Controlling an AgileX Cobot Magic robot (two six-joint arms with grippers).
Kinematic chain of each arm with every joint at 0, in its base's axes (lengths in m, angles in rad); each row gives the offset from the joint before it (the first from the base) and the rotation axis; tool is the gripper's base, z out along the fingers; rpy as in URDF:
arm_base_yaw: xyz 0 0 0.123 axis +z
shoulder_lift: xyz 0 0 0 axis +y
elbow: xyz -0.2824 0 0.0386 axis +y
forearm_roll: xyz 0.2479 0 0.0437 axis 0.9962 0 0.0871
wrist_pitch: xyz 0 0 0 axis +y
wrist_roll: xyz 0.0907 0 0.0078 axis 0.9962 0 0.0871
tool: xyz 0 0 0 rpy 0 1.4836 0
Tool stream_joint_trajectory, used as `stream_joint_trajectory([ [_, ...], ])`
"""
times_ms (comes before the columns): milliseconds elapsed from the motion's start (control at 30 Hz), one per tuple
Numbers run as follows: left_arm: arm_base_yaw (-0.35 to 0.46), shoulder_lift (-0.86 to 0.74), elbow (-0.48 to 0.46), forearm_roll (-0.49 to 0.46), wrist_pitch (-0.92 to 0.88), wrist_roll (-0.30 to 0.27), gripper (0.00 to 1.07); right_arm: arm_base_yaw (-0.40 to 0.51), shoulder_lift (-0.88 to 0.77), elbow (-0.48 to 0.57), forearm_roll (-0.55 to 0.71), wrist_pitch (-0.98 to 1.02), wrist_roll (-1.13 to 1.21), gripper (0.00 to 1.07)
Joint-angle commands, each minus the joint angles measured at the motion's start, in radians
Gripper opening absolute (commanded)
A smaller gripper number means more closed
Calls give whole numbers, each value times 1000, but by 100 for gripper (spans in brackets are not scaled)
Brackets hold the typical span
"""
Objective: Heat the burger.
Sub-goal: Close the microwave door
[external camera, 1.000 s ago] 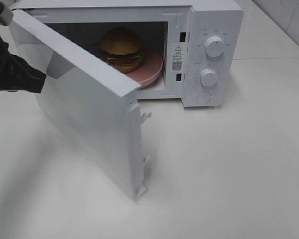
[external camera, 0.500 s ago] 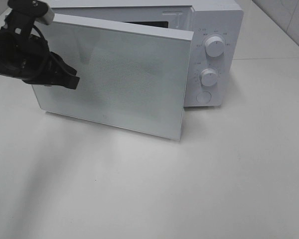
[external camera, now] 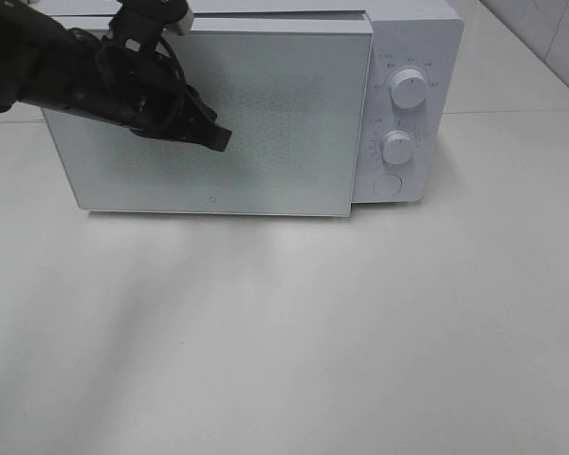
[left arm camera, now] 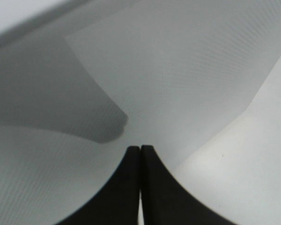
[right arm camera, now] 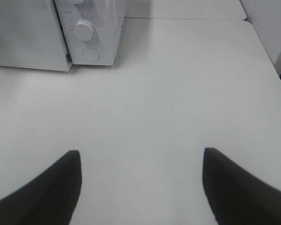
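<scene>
Now the black left hand (external camera: 216, 138) has its two fingers pinched tight together with nothing between them. Its tip presses on the white speckled door (external camera: 284, 161) of the white boxy microwave oven (external camera: 412, 28). That door looks shut, or very nearly shut. Beside the door are a round white top knob (external camera: 409, 88), a round white lower knob (external camera: 397, 147) and a flat round button (external camera: 387, 185), and no hand is on them. The black right hand (right arm camera: 141, 152) hangs wide open over the pale counter (external camera: 360, 332), well apart from the oven, holding nothing. The burger cannot be seen in any view. I think it sits inside the oven, behind the door, since it is not out on the counter. A burger is likely light and squashy, and its layers could slide apart if it is squeezed or tipped. So I would hold it softly by the two sides of the bun, or lift it from below, and keep it level.
</scene>
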Motion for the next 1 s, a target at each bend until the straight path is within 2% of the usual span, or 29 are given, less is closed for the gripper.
stream_joint_trajectory([
  [33, -24, 49, -72, -8, -11, 1, 0, -2, -24, 0, 5, -9, -7, 69],
  [567, -113, 253, -368, -8, -27, -7, 0, -2, -24, 0, 5, -9, -6, 69],
  [867, -117, 263, -399, -7, 31, -13, 0, -2, -24, 0, 5, -9, -6, 69],
  [1000, -117, 262, -399, 32, 146, -13, 0, -2, -24, 0, 5, -9, -6, 69],
])
